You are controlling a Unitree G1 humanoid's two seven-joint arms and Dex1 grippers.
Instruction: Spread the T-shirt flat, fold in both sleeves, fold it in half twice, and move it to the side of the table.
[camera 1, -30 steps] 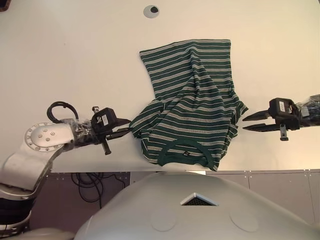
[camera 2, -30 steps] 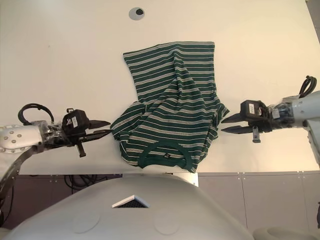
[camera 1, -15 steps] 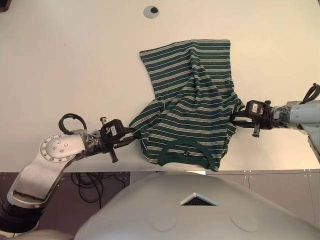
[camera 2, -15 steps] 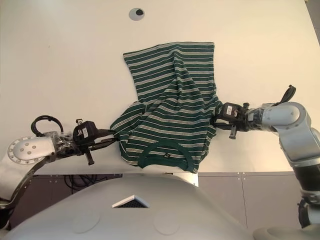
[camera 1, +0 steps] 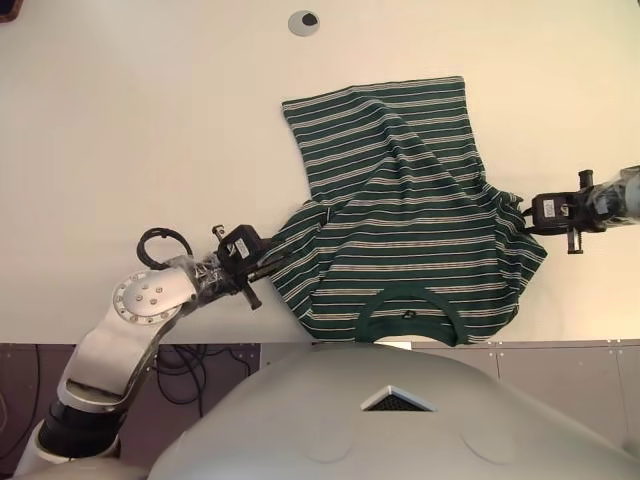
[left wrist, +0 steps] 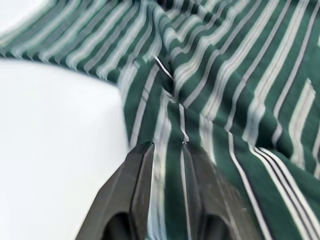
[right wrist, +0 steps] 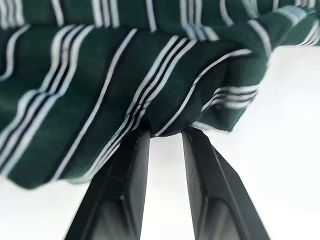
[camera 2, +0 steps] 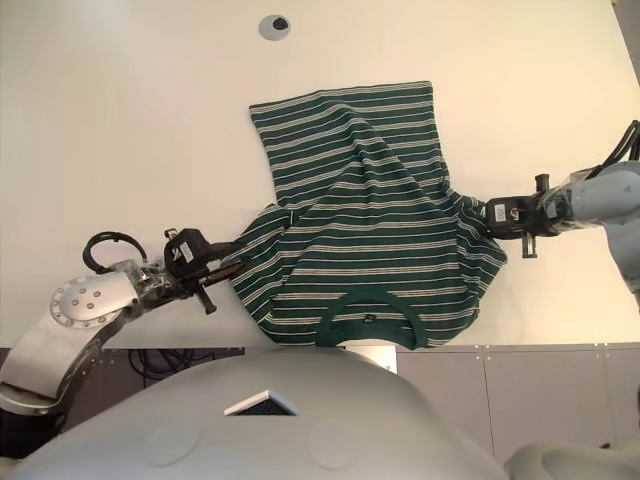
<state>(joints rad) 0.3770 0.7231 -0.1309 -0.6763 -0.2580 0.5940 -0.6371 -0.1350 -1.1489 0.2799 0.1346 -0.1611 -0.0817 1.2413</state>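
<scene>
Left gripper point(camera 1: 270, 261): pressed together on a fold of cloth at the left shoulder edge of the T-shirt point(camera 1: 410, 230).
Right gripper point(camera 1: 524, 212): part open at the shirt's right edge.
T-shirt: green with white stripes, collar at the table's near edge and hem far away; diagonal creases run through the body.
Progress: by my judgement this is the spreading step; sleeve folds, both halvings and the move aside are left.
Table point(camera 1: 150, 120): pale and smooth, with a round grommet point(camera 1: 303, 22) at its far side.
Room: dark cables point(camera 1: 175, 360) hang under the near edge.

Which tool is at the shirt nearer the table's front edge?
The left tool, pinching the shirt close to the front edge of the table; the right tool is open at the opposite side farther back.
</scene>
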